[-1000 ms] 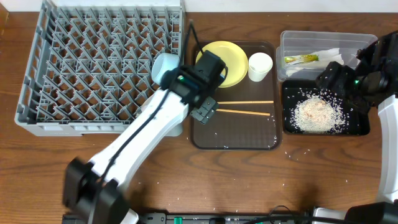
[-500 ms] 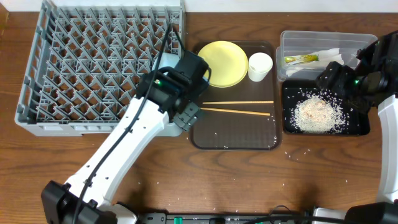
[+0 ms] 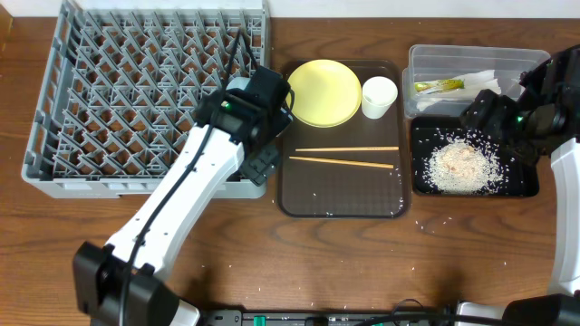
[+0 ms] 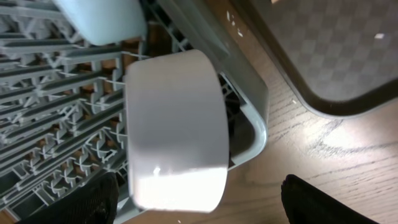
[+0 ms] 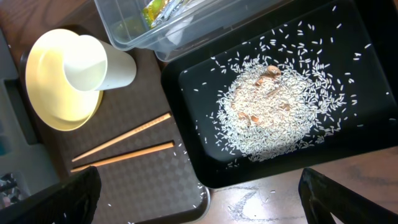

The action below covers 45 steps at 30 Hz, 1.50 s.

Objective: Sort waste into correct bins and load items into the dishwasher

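Left claw (image 4: pixel 198 200): spread, released, empty. White bowl (image 4: pixel 177 118): on its side in dish rack's (image 3: pixel 41 136) near-right corner, between my fingers (image 4: pixel 81 202), not touching. Chopsticks (image 3: pixel 349 149): right of rack, long axis pointing away from it; left claw nearer than right claw (image 5: pixel 205 208), also spread.

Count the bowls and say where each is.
2. A white bowl sits in the rack's corner by the brown tray; a light blue bowl is in the rack just beside it. The left arm covers part of the rack, so more may be hidden.
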{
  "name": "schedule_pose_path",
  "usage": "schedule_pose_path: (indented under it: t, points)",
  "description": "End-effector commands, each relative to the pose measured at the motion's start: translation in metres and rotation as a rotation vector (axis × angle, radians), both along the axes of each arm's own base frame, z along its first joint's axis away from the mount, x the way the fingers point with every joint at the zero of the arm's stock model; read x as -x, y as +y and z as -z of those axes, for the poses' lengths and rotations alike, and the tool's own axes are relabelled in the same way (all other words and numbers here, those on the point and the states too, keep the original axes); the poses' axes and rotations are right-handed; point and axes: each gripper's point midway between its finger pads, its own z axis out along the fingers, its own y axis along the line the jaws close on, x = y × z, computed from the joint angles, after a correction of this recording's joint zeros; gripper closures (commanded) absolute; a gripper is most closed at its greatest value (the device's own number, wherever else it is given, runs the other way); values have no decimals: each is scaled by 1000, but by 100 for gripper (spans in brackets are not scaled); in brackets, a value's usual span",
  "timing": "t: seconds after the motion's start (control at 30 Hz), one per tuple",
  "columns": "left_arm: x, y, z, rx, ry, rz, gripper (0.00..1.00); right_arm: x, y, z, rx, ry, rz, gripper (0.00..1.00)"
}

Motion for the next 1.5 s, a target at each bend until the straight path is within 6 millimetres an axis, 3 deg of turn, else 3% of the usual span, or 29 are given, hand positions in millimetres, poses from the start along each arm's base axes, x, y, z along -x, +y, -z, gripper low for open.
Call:
schedule_pose_path:
  t: [0.0,0.2,0.77,1.47]
  points:
    - [-2,9,14,-62,41,26,14,-1,0,-7,1,-20,-3,1]
    - [-6,19,22,-79,65,-3,15,-1,0,-7,1,-20,-3,1]
    - [-6,17,22,-63,62,-20,33,-1,0,-7,1,-20,-3,1]
    - [-10,16,19,-31,20,-145,43,-1,0,-7,1,-20,-3,1]
